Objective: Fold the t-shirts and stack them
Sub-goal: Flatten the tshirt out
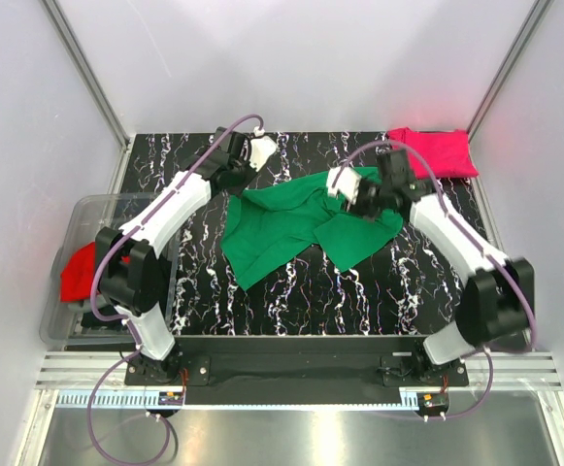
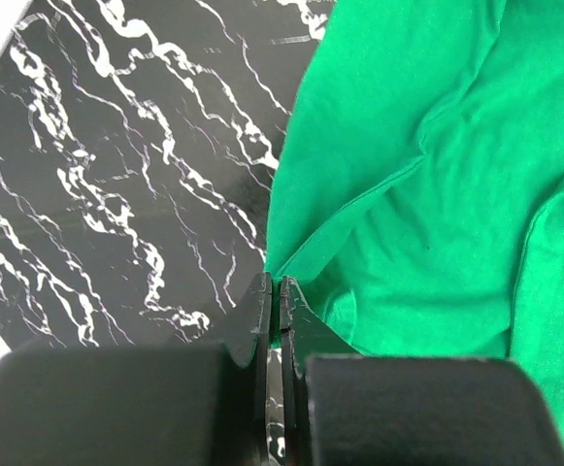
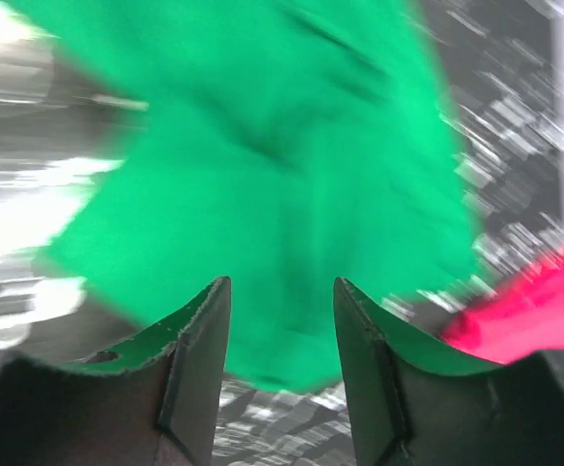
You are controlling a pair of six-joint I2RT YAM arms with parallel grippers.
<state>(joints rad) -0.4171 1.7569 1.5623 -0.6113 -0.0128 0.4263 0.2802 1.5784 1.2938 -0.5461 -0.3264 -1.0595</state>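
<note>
The green shirt [image 1: 291,228] lies rumpled mid-table [image 1: 359,291], its left corner pinched in the left claw [image 2: 274,291], whose jaws are pressed together. The right claw [image 3: 282,301] hangs over its right side, jaws spread, gripping nothing. A pink shirt [image 1: 437,150] sits at the table's far right corner and a red shirt [image 1: 76,277] in the bin [image 1: 97,204] off its left edge.

Robot test cell in a lab, white panel walls [image 1: 311,58] on three sides, aluminium posts [image 1: 87,73] at upper left and upper right, black marbled table [image 1: 359,291] at centre, left arm [image 1: 170,214] and right arm [image 1: 451,233] bolted near the slotted aluminium rail [image 1: 68,374] along the bottom, purple cables [image 1: 97,427] at lower left.
</note>
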